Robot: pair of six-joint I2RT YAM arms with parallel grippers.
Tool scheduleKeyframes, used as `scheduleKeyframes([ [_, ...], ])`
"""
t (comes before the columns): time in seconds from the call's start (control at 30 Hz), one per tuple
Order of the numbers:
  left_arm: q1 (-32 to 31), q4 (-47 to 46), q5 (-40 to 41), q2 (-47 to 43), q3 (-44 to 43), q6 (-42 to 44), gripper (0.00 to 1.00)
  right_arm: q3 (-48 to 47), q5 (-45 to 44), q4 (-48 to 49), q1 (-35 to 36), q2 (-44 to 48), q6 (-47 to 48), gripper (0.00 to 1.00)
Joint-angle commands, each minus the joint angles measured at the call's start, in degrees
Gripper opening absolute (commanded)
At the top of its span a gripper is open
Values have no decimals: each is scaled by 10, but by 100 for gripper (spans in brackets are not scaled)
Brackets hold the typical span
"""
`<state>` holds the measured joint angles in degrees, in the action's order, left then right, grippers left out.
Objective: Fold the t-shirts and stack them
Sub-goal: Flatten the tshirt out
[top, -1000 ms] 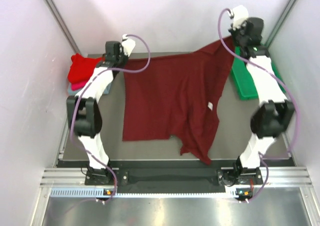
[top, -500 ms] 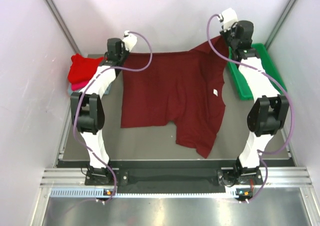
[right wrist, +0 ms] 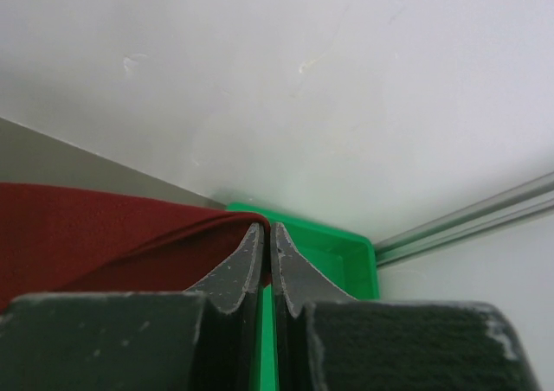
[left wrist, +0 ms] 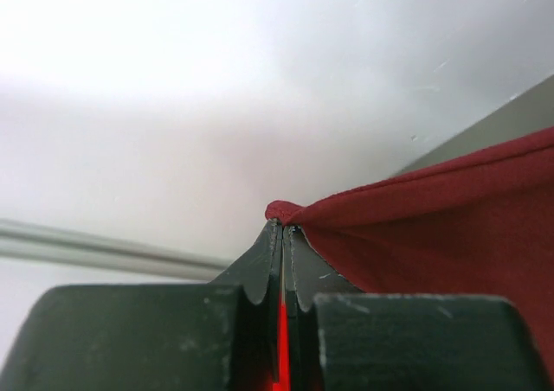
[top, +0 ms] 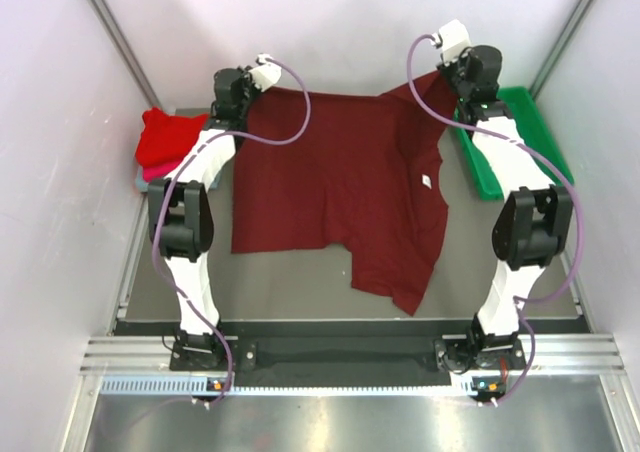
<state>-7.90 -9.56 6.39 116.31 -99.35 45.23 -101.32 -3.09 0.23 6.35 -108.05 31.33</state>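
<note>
While the left gripper (left wrist: 282, 228) and right gripper (right wrist: 267, 228) pinch fully closed on the maroon shirt's (top: 340, 182) top corners, its hem rests mid-frame on the worktop (top: 290, 294), with the tray (top: 537, 132) at the right edge.

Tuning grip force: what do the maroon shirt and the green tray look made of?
Maroon shirt: soft matte cloth, likely cotton knit; it drapes, creases and shows a folded hem edge. Green tray: probably rigid moulded plastic, smooth with a slight sheen; uniform colour, raised rim, rounded corner.
</note>
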Motion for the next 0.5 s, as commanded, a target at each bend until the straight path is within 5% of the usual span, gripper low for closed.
scheduleKeyframes([
  [0.0, 0, -77, -17, 44, -35, 49, 0, -31, -10, 32, 9, -44, 22, 0],
  [0.23, 0, -104, -14, 88, -26, 69, 0, -70, -13, 9, 40, -87, 36, 0],
  [0.47, 17, -51, 6, 124, -125, 37, 0, -155, -23, -15, 45, -130, 30, 0],
])
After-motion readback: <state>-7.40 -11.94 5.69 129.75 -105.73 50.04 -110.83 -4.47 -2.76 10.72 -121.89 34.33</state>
